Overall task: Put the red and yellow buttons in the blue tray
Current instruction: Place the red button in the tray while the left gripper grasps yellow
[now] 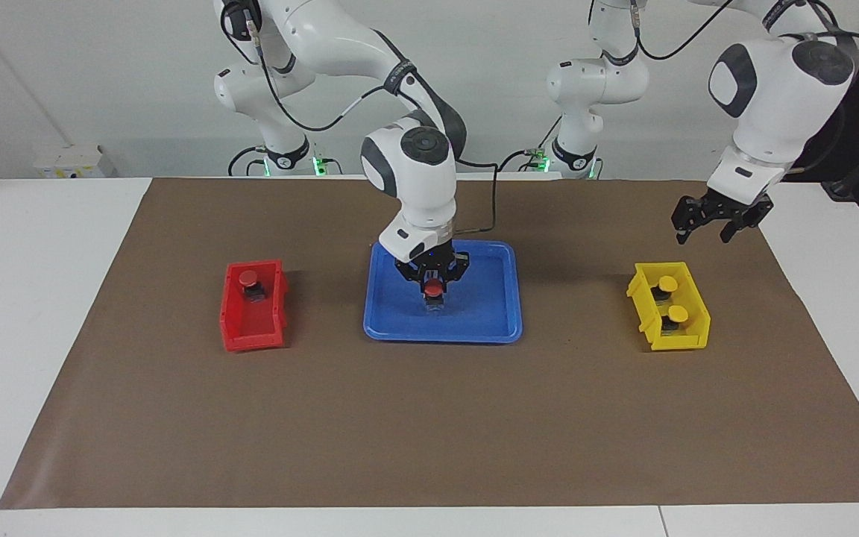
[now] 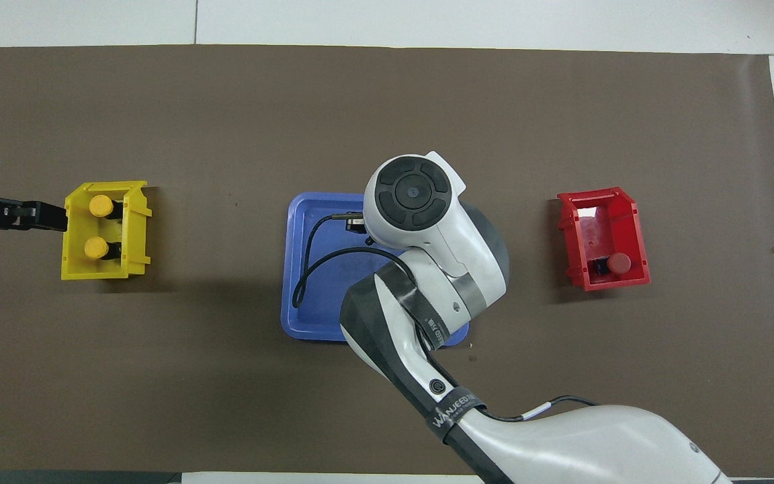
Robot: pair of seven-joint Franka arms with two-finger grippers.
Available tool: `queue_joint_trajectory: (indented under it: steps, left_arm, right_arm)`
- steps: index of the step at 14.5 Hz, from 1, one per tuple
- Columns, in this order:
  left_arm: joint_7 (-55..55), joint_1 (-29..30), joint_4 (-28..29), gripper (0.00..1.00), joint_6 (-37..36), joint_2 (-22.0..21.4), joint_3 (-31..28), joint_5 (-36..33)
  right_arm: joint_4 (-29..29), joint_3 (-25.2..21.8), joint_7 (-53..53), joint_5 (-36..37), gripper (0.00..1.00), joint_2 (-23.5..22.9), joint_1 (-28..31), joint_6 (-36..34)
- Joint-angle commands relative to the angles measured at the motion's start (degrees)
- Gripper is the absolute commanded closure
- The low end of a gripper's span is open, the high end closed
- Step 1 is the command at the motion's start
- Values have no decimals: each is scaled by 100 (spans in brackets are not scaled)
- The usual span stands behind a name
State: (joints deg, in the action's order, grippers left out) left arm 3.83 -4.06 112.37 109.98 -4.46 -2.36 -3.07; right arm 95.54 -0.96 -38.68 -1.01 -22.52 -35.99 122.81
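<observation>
The blue tray (image 1: pixel 489 313) lies mid-table and also shows in the overhead view (image 2: pixel 306 269). My right gripper (image 1: pixel 434 289) is over the tray, shut on a red button (image 1: pixel 434 288) whose base is well above the tray floor; the arm hides it in the overhead view. The other red button (image 1: pixel 249 280) (image 2: pixel 619 262) sits in the red bin (image 1: pixel 250 332). Two yellow buttons (image 1: pixel 668 284) (image 1: pixel 677 315) sit in the yellow bin (image 1: pixel 687 339); they also show in the overhead view (image 2: pixel 100 206) (image 2: pixel 96 248). My left gripper (image 1: pixel 705 231) hangs open and empty in the air beside the yellow bin.
The red bin (image 2: pixel 602 202) stands toward the right arm's end of the brown mat (image 1: pixel 429 418), the yellow bin (image 2: pixel 74 269) toward the left arm's end. The right arm's cable (image 2: pixel 313 262) loops over the tray. White table shows around the mat.
</observation>
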Motion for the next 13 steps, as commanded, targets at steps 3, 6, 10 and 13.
queue_joint_trajectory:
  steps: [3,6,10,13]
  left_arm:
    - [109,115,83,29,734,603,-19,456]
    - [171,133,39,33,1042,859,-28,483]
    - [294,291,48,33,1526,1210,-28,483]
    - [294,283,66,33,1658,1342,-19,483]
  right_arm:
    - [280,-28,-123,75,72,-42,-22,286]
    - [431,-28,-105,75,41,-15,-22,393]
    - [115,-71,-44,154,24,-7,74,96]
    - [69,-89,1119,181,24,632,783,-791]
